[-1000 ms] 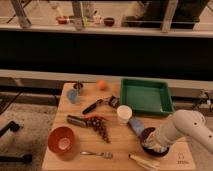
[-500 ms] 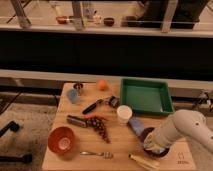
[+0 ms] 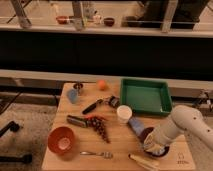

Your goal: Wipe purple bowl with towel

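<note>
The claw (image 3: pixel 154 145) is at the near right of the worktop (image 3: pixel 120 146), lowered into the purple bowl (image 3: pixel 146 133). The claw is shut, but whether it is gripping cannot be told, because its tip merges with the pale mass beneath it. That pale mass is the towel (image 3: pixel 151 149), which sits inside the bowl at the claw's tip. The white arm (image 3: pixel 185 125) enters from the right edge and slopes down and left to the bowl.

- Just left of the bowl: a blue item (image 3: pixel 135 124), then a white cup (image 3: pixel 124 114), upright.
- Near side of the bowl, at the worktop's near edge: a pale elongated object (image 3: pixel 144 161).
- Far side of the bowl: a green tray (image 3: pixel 145 96), at the far right of the worktop.
- Centre: a dark clustered object (image 3: pixel 100 126) and a black-handled tool (image 3: pixel 94 105).
- Near left: an orange bowl (image 3: pixel 62 140) with a pale inside; a spoon (image 3: pixel 98 154) lies to its right.
- Far left: a blue cup (image 3: pixel 73 96) and an orange ball (image 3: pixel 101 85).
</note>
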### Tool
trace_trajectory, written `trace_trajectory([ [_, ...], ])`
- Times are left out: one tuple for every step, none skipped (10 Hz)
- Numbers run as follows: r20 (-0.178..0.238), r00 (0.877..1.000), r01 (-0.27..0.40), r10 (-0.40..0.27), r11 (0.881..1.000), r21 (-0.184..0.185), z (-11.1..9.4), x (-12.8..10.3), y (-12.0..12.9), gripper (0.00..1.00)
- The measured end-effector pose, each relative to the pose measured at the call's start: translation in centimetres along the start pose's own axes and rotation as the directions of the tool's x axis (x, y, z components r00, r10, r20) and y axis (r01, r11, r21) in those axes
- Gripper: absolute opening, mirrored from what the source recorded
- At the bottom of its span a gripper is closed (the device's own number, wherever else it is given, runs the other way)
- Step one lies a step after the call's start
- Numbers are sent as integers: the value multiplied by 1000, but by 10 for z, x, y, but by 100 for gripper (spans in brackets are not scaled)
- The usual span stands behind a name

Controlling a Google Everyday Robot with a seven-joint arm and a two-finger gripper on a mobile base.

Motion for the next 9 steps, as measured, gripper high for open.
trace_trajectory([
  [-1,1000,-3,3,999,-40,5,0,0,0],
  [-3,1000,-12,12,999,-43,4,2,2,0],
  [-4,1000,-24,23,998,-56,5,3,4,0],
  [-3,1000,-24,24,998,-64,6,1,3,0],
  [1,1000,-24,24,998,-63,7,0,3,0],
  [5,1000,-25,26,998,-62,7,-1,4,0],
  [10,1000,-20,21,998,-60,9,-6,2,0],
  [18,1000,-14,15,999,-49,10,-12,-3,0],
  [21,1000,-13,14,999,-49,11,-15,-3,0],
])
